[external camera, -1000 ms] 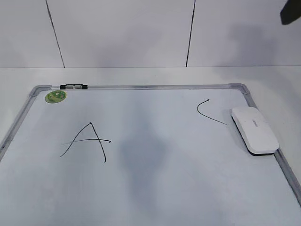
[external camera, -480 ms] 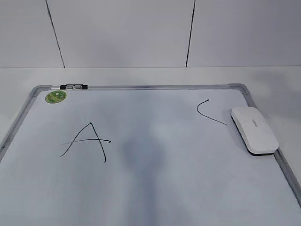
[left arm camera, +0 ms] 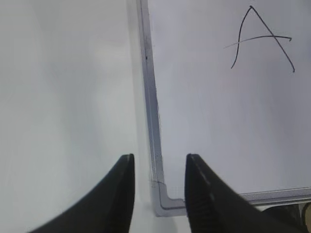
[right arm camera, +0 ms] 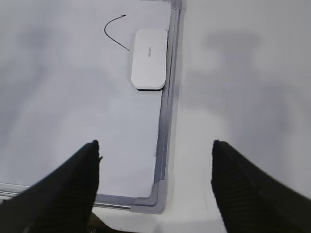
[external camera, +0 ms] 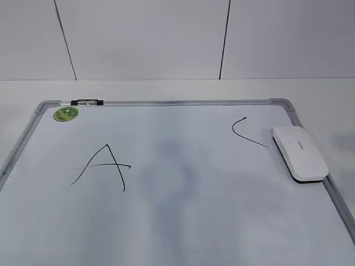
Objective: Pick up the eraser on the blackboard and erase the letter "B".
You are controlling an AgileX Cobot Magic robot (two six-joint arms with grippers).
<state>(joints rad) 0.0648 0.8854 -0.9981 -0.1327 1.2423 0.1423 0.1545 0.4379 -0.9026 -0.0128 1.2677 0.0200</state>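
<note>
The whiteboard (external camera: 166, 221) lies flat ahead of both my grippers, its grey frame running straight away from me on each side. My right gripper (right arm camera: 155, 160) hangs spread wide and empty over the board's near right corner, one jaw above the white surface, the other above bare table outside the frame. My left gripper (left arm camera: 159, 167) hangs part open, holding nothing, straddling the near left frame rail. Open board stretches between them. The eraser (right arm camera: 149, 58) rests well ahead of my right jaws, just inside the right rail. The "A" (left arm camera: 262, 39) sits ahead and right of my left jaws; the curved "C" (right arm camera: 114, 31) lies just left of the eraser. Between them I make out no letter "B", only a faint grey smudge (external camera: 172, 166).
</note>
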